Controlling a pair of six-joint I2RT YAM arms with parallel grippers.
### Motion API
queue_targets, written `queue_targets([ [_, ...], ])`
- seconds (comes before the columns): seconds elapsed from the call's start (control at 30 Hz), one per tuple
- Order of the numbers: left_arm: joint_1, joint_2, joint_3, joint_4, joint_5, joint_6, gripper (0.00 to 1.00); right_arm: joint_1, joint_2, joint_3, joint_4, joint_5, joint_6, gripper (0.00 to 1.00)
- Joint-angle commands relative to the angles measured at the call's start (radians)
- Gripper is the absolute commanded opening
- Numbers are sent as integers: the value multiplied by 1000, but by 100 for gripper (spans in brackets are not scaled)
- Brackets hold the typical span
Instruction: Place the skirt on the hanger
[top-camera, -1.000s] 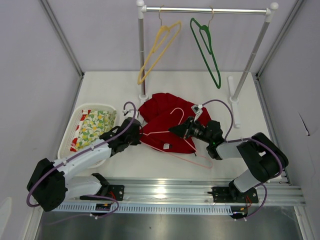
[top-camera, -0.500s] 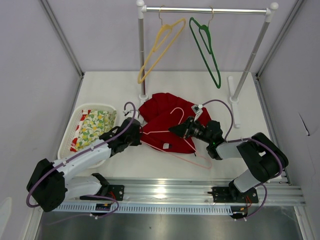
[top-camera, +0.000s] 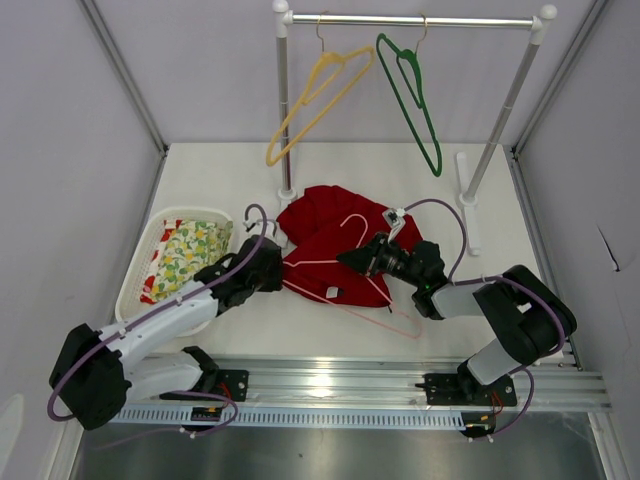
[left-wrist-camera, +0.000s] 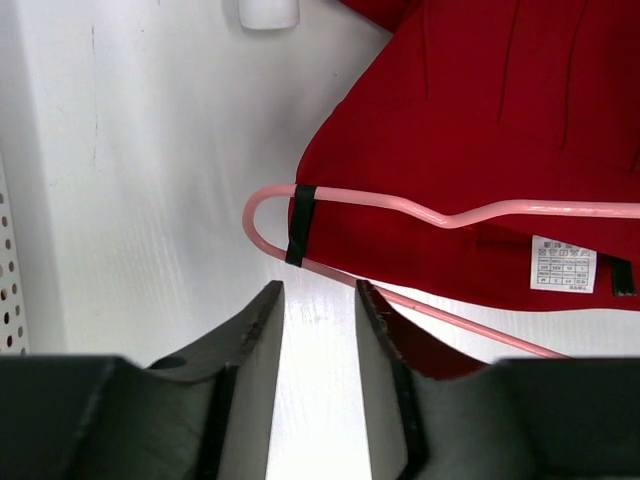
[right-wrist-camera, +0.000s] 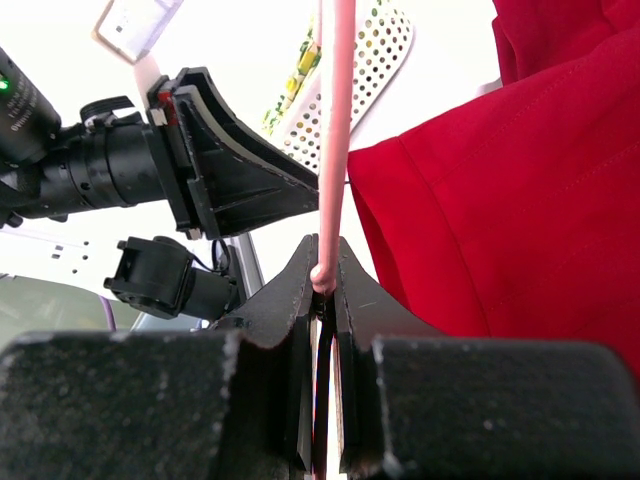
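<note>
Left wrist view crops hanger (left-wrist-camera: 360, 196) and skirt (left-wrist-camera: 480, 100) at the right edge.

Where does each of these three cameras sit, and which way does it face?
Top external: fixed above and behind, looking down on the white table; left arm and right arm show.
Left wrist: on that wrist, looks down past the open left gripper at the bright red cloth skirt and pale pink wire hanger.
Right wrist: looks along the right gripper, shut on that hanger, toward the white perforated basket.
Shared: all show skirt and hanger.
</note>
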Motion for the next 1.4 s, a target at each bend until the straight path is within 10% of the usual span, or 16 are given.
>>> queue_targets([
  [0.0, -1, -41, 50, -6, -32, 6, 42, 10, -14, 35, 60, 16, -29, 0],
  [0.23, -1, -79, 62, -32, -86, -16, 45, 23, 6, 47, 47, 21, -49, 0],
  [0.63, 8, -24, 79, -112, -291, -114, 8, 31, 31, 84, 17, 25, -78, 0],
  [1.37, 54, 128, 42, 135, -152, -85, 0, 31, 26, 77, 17, 21, -78, 0],
])
